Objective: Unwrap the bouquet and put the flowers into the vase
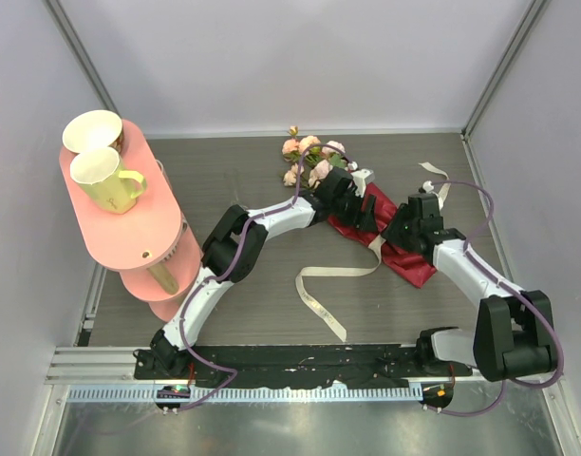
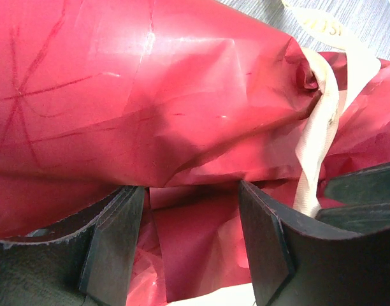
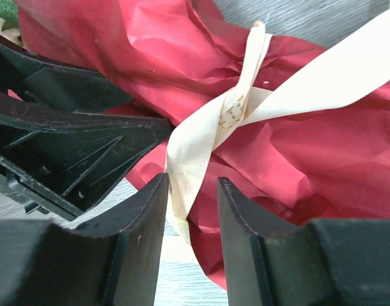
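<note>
Now: bouquet (image 1: 381,214) lying on grey table (image 1: 271,190), pale roses (image 1: 309,161) at far end. Left gripper (image 2: 190,188) straddles crinkled dark red paper (image 2: 182,95); clamped or not, can't tell. Right gripper (image 3: 192,182) unclenched, flat woven cream ribbon (image 3: 310,83) running loose between its fingers.

Top view: high, near edge, looking down on worktop (image 1: 224,180). 2 wrist views: close, sharing red wrapping paper (image 2: 182,95), cream ribbon (image 3: 201,127).

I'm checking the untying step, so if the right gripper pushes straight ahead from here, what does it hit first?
The ribbon: a strand runs between the jaws of the right gripper, its knot just ahead, red paper behind. Depth is unclear.
</note>
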Robot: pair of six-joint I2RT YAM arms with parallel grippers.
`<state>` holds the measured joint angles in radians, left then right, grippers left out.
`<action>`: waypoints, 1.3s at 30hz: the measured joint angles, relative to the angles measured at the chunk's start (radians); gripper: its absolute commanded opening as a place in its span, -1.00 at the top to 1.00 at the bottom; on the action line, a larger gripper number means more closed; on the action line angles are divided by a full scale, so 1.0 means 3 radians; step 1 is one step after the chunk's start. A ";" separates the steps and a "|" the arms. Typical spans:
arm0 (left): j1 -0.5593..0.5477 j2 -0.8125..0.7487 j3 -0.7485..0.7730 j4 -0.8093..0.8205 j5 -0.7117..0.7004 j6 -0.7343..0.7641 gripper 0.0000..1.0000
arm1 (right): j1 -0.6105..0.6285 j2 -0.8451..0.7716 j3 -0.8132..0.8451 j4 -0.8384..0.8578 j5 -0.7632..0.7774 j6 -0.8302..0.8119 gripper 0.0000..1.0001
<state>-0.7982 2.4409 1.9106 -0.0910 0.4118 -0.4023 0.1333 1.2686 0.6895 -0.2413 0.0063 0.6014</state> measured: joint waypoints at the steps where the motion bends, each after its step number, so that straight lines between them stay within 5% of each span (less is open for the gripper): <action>1: 0.0000 -0.0001 0.0000 0.0000 0.0001 -0.0001 -0.29 | -0.0001 -0.0033 0.0001 -0.0022 0.0036 -0.0014 0.21; 8: 0.0000 -0.0001 0.0000 0.0000 0.0001 0.0000 -0.29 | -0.0109 -0.0254 0.0000 -0.0025 0.0081 -0.0058 0.18; 19: 0.0000 -0.0001 0.0000 -0.0001 0.0003 -0.0001 -0.29 | -0.0112 0.0097 -0.0025 0.0235 -0.0308 -0.0103 0.21; 28: 0.0000 0.0000 0.0001 -0.0001 0.0004 -0.0001 -0.29 | -0.0112 0.0172 -0.0074 0.0394 -0.0470 -0.0112 0.62; 32: 0.0000 0.0000 0.0001 -0.0001 0.0005 -0.0001 -0.29 | -0.0111 0.0145 -0.0074 0.0403 -0.0477 -0.0118 0.98; 39: 0.0000 0.0000 0.0001 -0.0005 0.0005 -0.0001 -0.29 | -0.0111 -0.0111 -0.0072 0.0359 -0.0431 -0.0078 0.98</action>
<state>-0.7982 2.4409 1.9110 -0.0925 0.4133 -0.4026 0.1001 1.2354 0.6678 -0.1337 -0.1230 0.5781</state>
